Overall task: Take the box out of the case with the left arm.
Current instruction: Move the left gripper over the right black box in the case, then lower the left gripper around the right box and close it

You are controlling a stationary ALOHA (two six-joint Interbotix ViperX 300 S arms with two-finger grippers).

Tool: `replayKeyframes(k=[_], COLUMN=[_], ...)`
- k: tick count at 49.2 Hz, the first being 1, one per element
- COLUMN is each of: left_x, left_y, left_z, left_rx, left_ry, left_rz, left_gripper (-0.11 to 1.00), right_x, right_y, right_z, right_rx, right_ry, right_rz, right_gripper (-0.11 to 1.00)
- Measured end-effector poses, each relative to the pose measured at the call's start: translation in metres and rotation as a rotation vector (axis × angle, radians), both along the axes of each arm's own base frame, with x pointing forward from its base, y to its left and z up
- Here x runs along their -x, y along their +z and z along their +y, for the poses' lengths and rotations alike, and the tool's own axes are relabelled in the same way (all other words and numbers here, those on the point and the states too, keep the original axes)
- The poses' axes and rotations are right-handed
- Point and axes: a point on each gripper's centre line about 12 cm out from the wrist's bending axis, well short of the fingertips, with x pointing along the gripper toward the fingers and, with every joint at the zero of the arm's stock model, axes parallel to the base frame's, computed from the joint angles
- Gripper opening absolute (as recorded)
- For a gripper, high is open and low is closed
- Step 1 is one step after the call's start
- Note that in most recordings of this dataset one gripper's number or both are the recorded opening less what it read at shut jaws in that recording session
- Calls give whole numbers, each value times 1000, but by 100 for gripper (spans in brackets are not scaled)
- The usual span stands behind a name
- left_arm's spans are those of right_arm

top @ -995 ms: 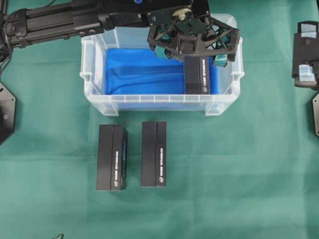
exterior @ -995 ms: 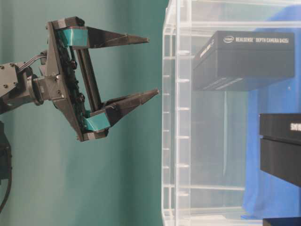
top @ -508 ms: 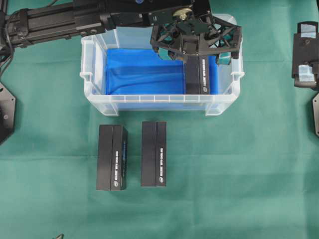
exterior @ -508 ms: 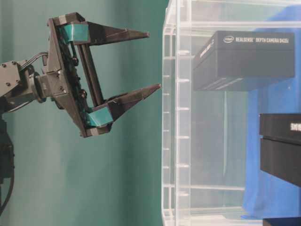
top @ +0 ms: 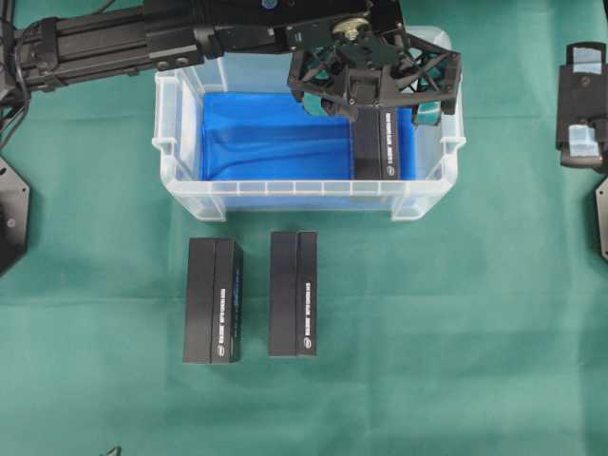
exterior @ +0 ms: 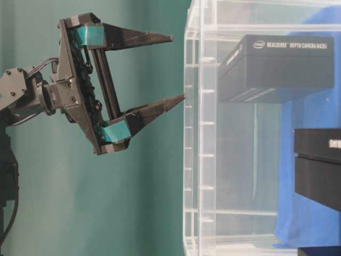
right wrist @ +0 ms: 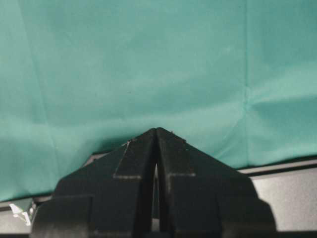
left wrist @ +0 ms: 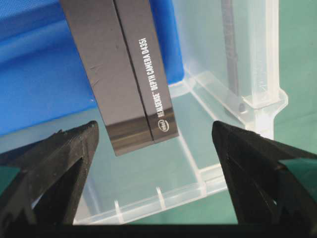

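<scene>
The left wrist cam is showing the gap: left gripper (left wrist: 156, 173) w/ jaws standing wide, nothing between them, the box (left wrist: 129, 69) lying just beyond the tips. Overhead, the left arm (top: 123, 43) is reaching across the case (top: 285, 198), gripper pointing down over the box's far end. The box is sitting at the right end of the blue floor. Two more boxes (top: 252, 297) are lying outside, side by side on the green cloth (top: 456, 332). Right gripper (right wrist: 156, 136) is sitting pinched closed over cloth.
</scene>
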Motion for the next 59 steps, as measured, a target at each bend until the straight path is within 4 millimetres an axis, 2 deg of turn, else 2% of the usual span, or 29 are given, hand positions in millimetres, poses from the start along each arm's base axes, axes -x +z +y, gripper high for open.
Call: replayKeyframes(k=[47, 59], left_x=[0, 1], left_y=[-2, -9], left_z=[0, 1], left_rx=[1, 4], left_ry=[1, 6], left_rz=[3, 19], left_gripper=[95, 95], right_x=[0, 1], right_y=[0, -1], right_z=[0, 0], right_rx=[0, 0], right_ry=[2, 2], right_rz=[0, 2], right_gripper=[0, 0])
